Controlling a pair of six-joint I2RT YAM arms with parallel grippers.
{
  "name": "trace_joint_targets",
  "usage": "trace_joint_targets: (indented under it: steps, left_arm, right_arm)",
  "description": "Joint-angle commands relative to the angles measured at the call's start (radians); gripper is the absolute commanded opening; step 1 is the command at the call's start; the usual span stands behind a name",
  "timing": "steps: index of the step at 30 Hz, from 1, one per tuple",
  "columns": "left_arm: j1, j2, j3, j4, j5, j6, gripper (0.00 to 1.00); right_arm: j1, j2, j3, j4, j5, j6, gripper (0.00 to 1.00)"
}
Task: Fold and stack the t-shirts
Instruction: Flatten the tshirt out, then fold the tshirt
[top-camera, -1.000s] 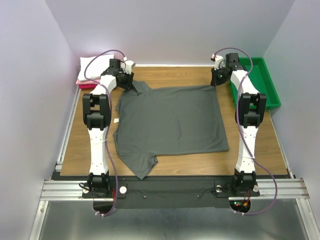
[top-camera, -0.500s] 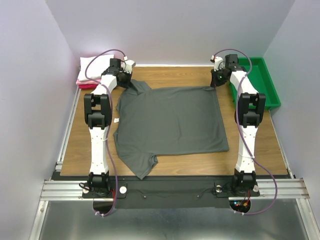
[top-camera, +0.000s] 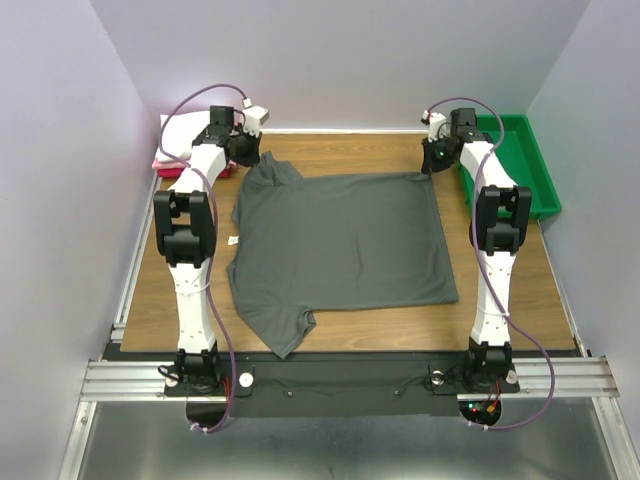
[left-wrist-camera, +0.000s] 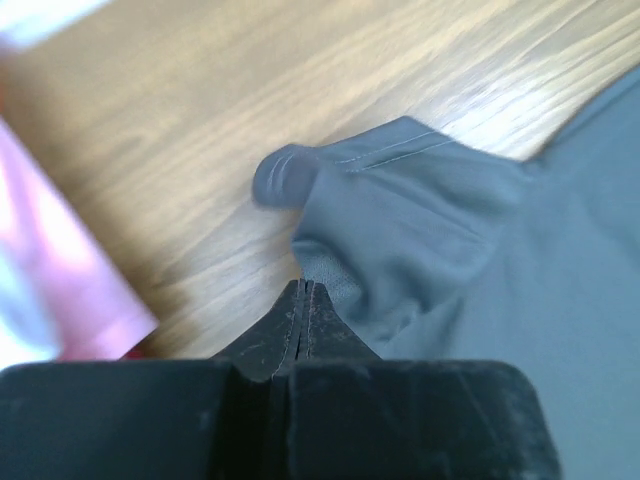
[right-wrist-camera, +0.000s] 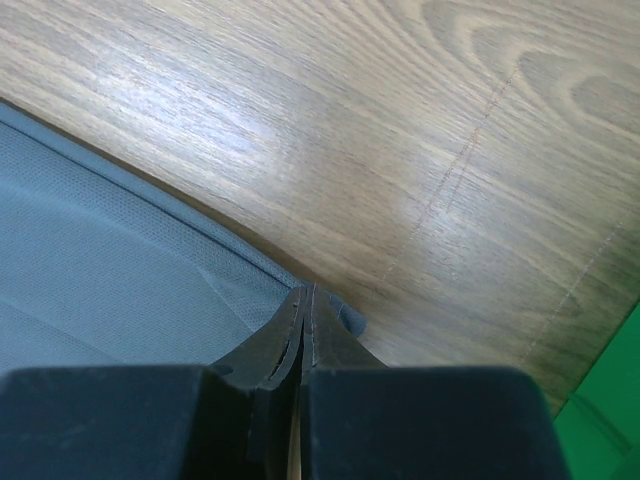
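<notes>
A dark charcoal grey t-shirt (top-camera: 340, 240) lies spread flat on the wooden table (top-camera: 350, 150), its sleeves to the left. My left gripper (top-camera: 247, 152) is shut at the far-left sleeve (left-wrist-camera: 400, 200); its closed tips (left-wrist-camera: 303, 286) meet the crumpled sleeve edge. My right gripper (top-camera: 432, 165) is shut on the shirt's far-right hem corner (right-wrist-camera: 345, 312), low over the table. A folded white shirt (top-camera: 180, 128) on pink/red ones (top-camera: 165, 165) sits in the far-left corner, and the pink one (left-wrist-camera: 90, 290) shows in the left wrist view.
A green plastic tray (top-camera: 523, 165) stands at the far right, beside the right arm. A small white tag (top-camera: 232, 240) lies on the table left of the shirt. Walls close in on the left, back and right sides.
My left arm has risen, lifting the far-left sleeve with it. The right arm has stayed still.
</notes>
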Motion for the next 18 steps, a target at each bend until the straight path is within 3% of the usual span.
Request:
trace_joint_targets:
  steps: [1, 9, 18]
  left_arm:
    - [0.009, -0.126, -0.036, 0.037, 0.027, 0.047, 0.00]
    - [0.023, -0.201, -0.140, 0.048, 0.034, 0.101, 0.00]
    - [0.036, -0.356, -0.381, 0.125, 0.068, 0.190, 0.00]
  right_arm:
    - [-0.010, -0.090, 0.012, 0.031, 0.001, -0.016, 0.01]
    - [-0.013, -0.151, -0.048, 0.031, 0.005, -0.048, 0.01]
    - [-0.018, -0.239, -0.196, 0.029, -0.027, -0.088, 0.01]
